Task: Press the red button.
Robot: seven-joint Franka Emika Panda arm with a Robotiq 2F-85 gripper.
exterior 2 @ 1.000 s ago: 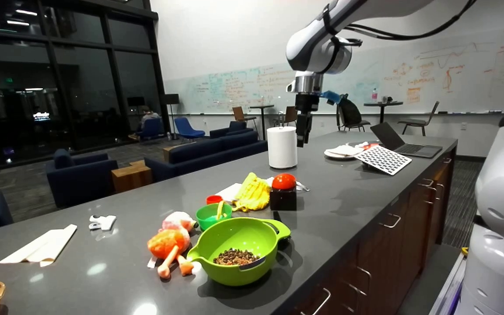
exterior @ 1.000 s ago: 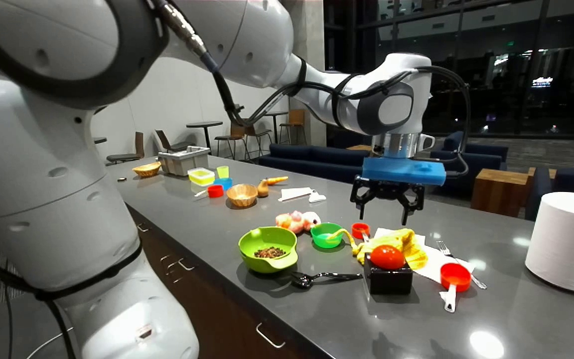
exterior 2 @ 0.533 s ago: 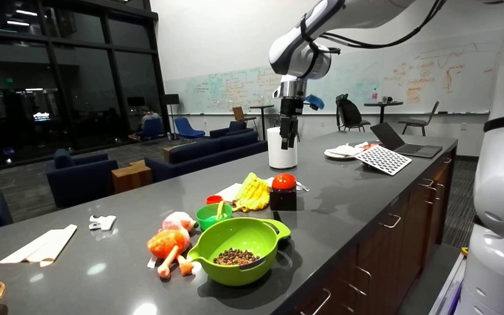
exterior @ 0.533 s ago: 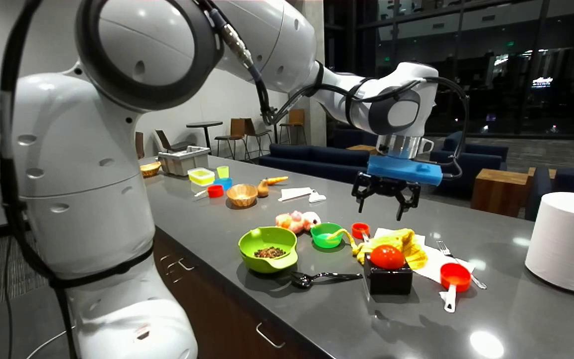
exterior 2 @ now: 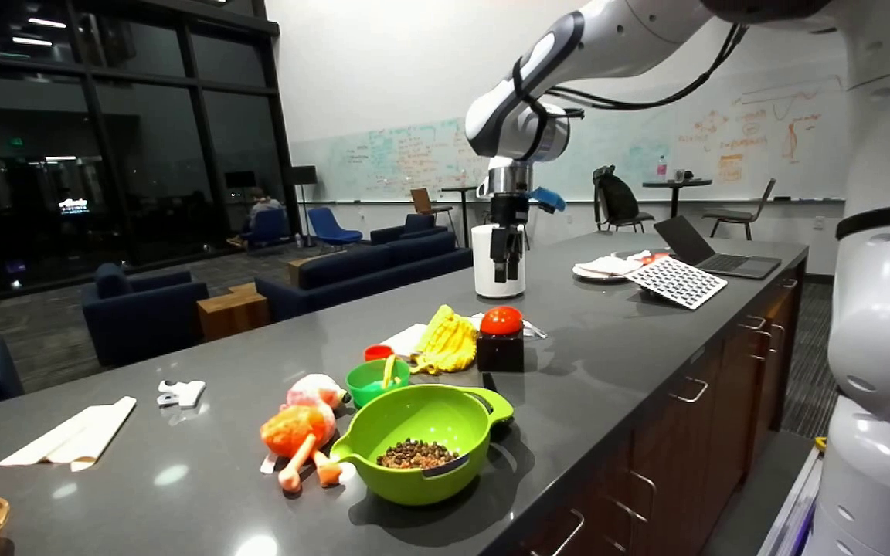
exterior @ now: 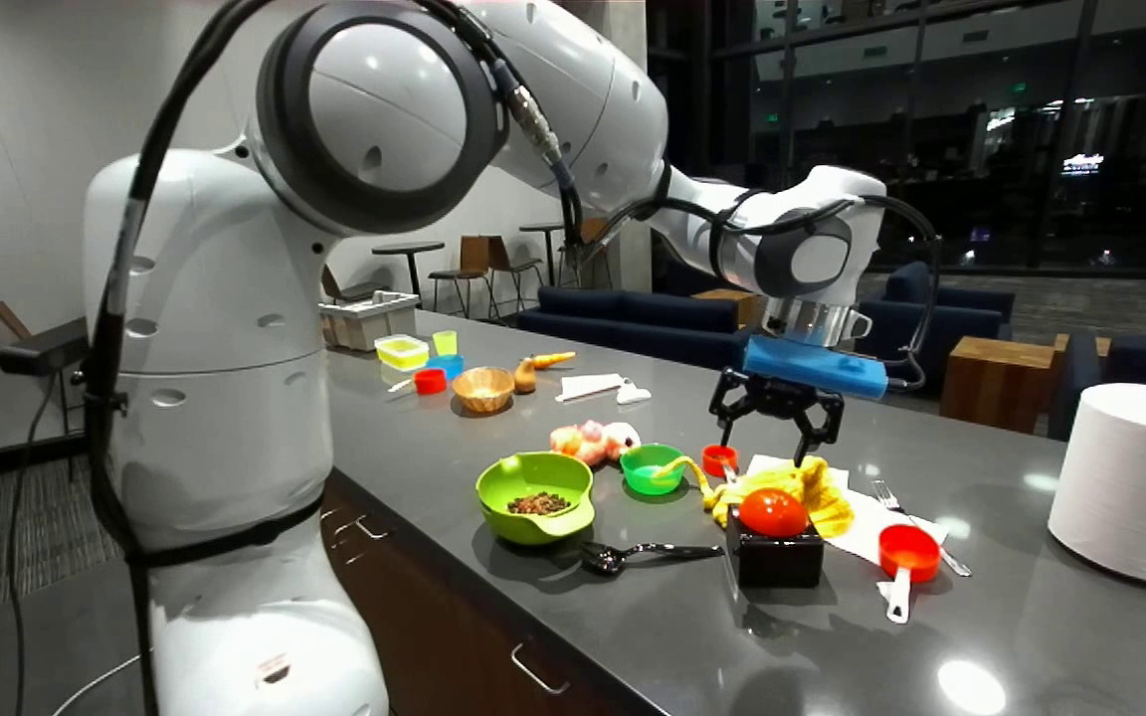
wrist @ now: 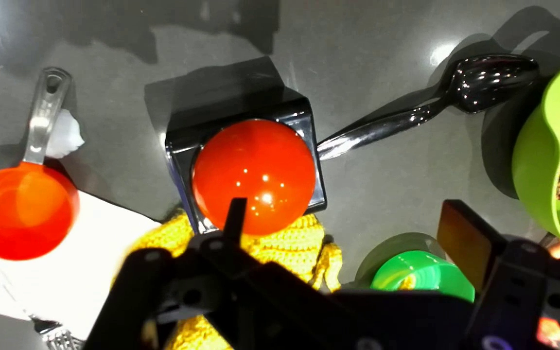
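Observation:
The red button is a round glossy red cap on a black boxy base. It stands on the grey counter in both exterior views [exterior: 773, 512] [exterior 2: 501, 321] and fills the upper middle of the wrist view [wrist: 255, 170]. My gripper [exterior: 764, 452] is open and empty, its fingers pointing down. It hangs above and a little behind the button in that exterior view, and it also shows above the counter here [exterior 2: 505, 278]. In the wrist view the gripper [wrist: 345, 206] has its left fingertip overlapping the cap's lower edge; the right one is over the edge of the small green cup. No contact shows.
A yellow knitted cloth [exterior: 817, 492] lies against the base. Around it are a black spoon [exterior: 648, 552], a green bowl of pellets [exterior: 533, 497], a small green cup [exterior: 653, 469], a red scoop [exterior: 909, 552], a fork [exterior: 921, 527] and a paper roll [exterior 2: 499, 266].
The arm has swung and lowered. My gripper has come down toward the counter, shifted slightly left in an exterior view. The button and other objects have not moved.

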